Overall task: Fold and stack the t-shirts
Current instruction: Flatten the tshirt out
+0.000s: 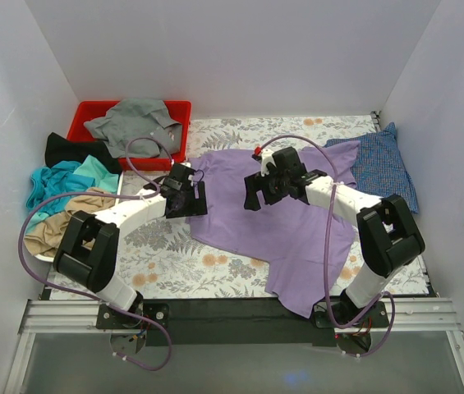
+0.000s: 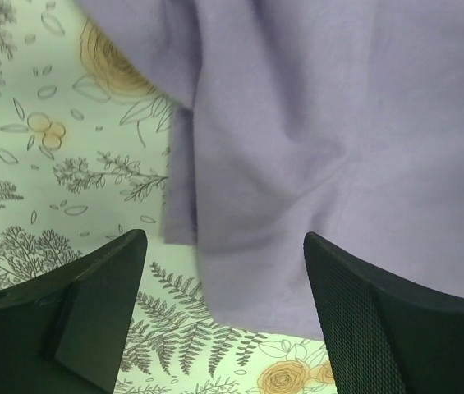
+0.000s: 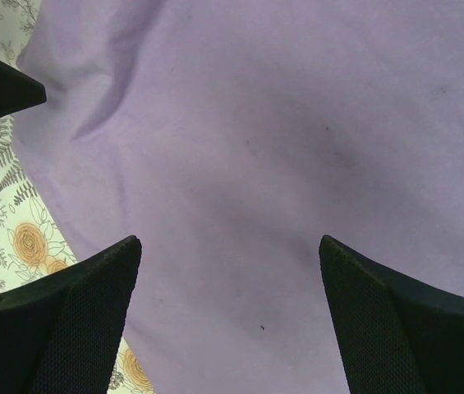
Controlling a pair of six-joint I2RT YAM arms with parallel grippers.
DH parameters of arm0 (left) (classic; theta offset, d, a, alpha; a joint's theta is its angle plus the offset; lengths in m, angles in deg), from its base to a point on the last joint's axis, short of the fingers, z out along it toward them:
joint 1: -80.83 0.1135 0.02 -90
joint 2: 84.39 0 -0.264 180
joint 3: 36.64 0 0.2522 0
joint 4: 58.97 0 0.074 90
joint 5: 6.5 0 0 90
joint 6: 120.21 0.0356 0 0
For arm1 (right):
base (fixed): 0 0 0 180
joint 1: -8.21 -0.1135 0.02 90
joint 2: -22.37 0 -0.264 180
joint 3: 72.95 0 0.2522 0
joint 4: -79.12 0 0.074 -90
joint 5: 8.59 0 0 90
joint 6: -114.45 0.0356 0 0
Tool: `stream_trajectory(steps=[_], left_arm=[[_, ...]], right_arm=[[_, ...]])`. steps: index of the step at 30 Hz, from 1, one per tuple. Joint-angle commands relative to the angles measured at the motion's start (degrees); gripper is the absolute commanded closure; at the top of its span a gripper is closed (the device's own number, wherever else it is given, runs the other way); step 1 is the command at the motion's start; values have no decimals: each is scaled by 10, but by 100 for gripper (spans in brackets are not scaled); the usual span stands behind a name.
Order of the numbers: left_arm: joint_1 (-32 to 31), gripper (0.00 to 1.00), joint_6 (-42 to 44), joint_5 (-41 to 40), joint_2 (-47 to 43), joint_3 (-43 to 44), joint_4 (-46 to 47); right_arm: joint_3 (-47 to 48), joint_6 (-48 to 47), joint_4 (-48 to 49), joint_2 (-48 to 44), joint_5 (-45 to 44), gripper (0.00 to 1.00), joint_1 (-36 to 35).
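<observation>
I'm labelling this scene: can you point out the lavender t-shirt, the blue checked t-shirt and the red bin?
lavender t-shirt [image 1: 289, 238], top view, its flat middle.
blue checked t-shirt [image 1: 383, 164], top view, its middle.
red bin [image 1: 181, 109], top view, its far rim.

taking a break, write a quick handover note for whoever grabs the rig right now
Left gripper: open, empty, over the left edge of the purple shirt.
Right gripper: open, empty, over the middle of that shirt.
Shirts: the purple one lies spread and rumpled mid-table. Blue checked shirt at the far right. Grey shirt in the red bin, far left. Black shirt, teal shirt and tan shirt heaped along the left edge.
Done: no shirt folded, no stack in sight.
Left: fold the purple one, then the others, and stack them.
</observation>
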Motion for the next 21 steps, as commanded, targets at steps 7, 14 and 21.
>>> stream_trajectory(steps=[7,14,21], left_arm=[[11,28,-74,-33,-24,-71,45],[44,34,-115,-6,-73,-126,94],[81,45,-132,45,-119,-182,161]], right_arm=[[0,3,11,19,3,9,-8],[-10,-5,10,31,11,12,-8],[-13,-8,10,41,18,14,-8]])
